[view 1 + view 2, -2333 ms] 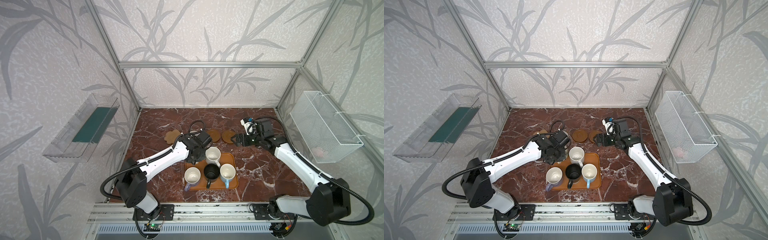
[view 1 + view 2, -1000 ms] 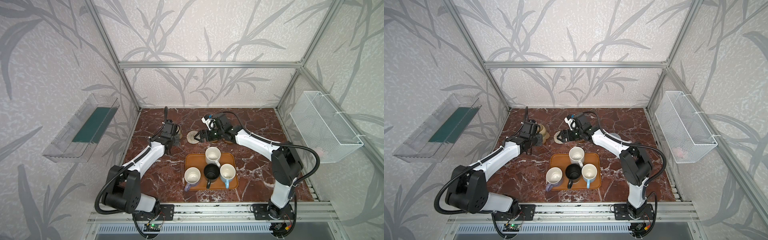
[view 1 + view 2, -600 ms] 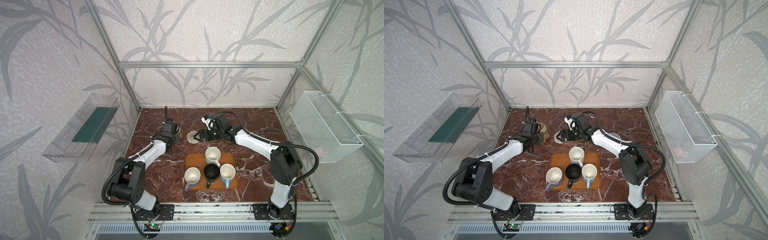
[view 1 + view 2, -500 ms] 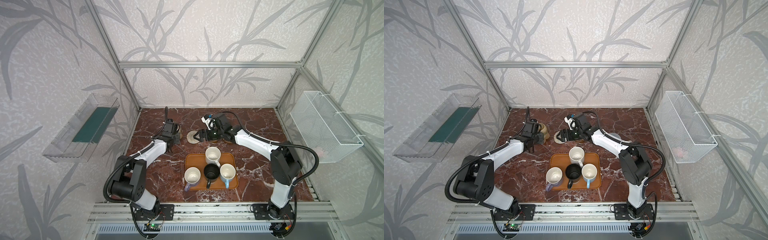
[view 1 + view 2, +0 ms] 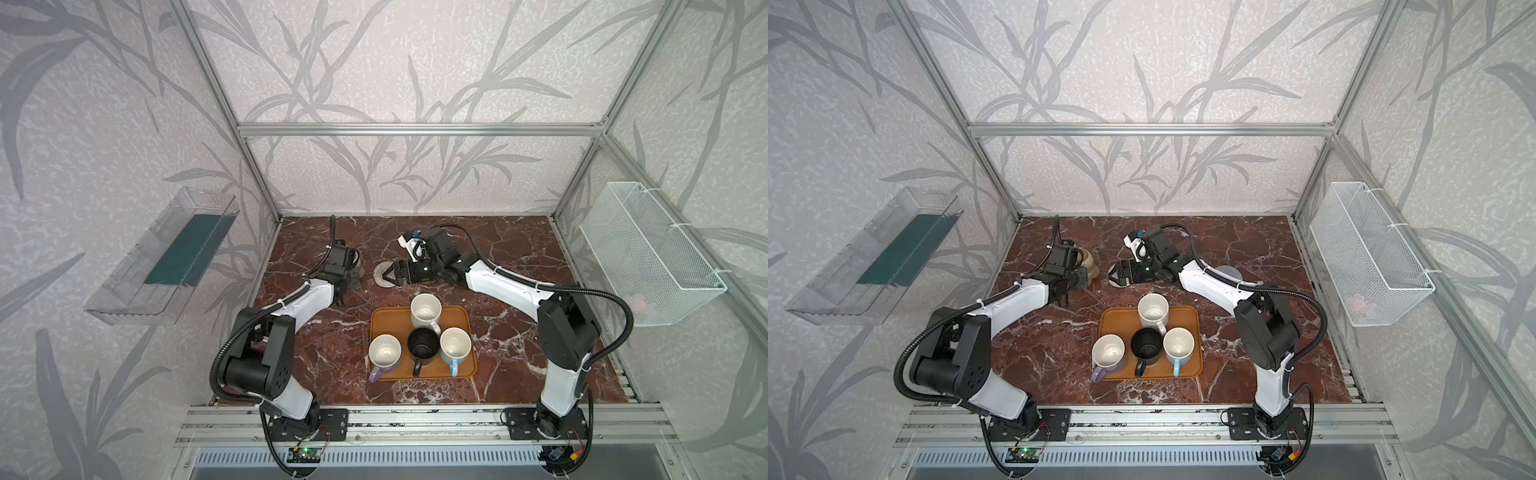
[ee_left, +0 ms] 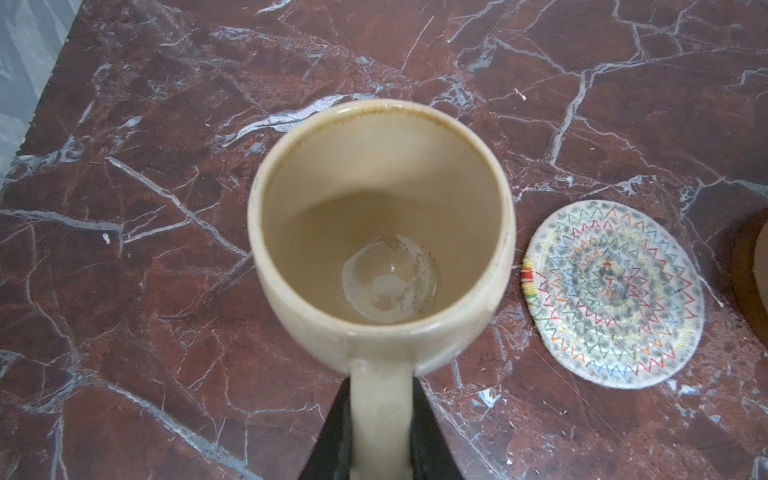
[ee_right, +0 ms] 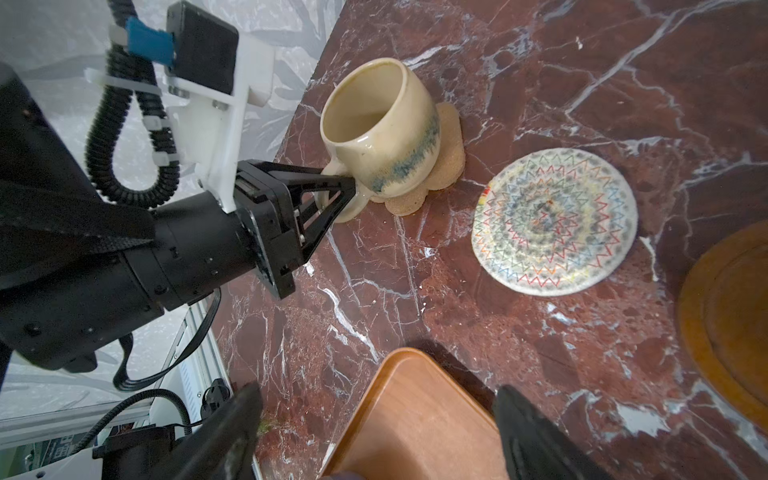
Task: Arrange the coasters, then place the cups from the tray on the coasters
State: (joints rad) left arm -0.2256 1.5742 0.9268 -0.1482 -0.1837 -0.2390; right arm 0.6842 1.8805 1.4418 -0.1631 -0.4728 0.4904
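The beige cup (image 7: 386, 133) is seen standing on the cork coaster (image 7: 451, 153) at the far left of the table (image 5: 519, 257). Its handle is pinched in the left claw (image 7: 347, 189), which is closed tight. The coaster's lobes are seen on one side of the cup only, so the cup appears to be set off-centre. The right claw (image 5: 394, 274) is held wide open and empty by the woven coaster (image 7: 555, 222), which lies between the cork coaster and a wooden disc (image 7: 731, 316). Four cups are left on the tray (image 5: 386, 322): white (image 5: 426, 309), lavender (image 5: 384, 353), black (image 5: 423, 343) and blue (image 5: 455, 347).

The step in hand is judged to be the release of the beige cup. It would be done well if the base were first settled flat on the cork and nudged toward the centre if needed. The claw would then be opened slowly and drawn back along the handle's line, so that the cup is neither dragged nor tipped.
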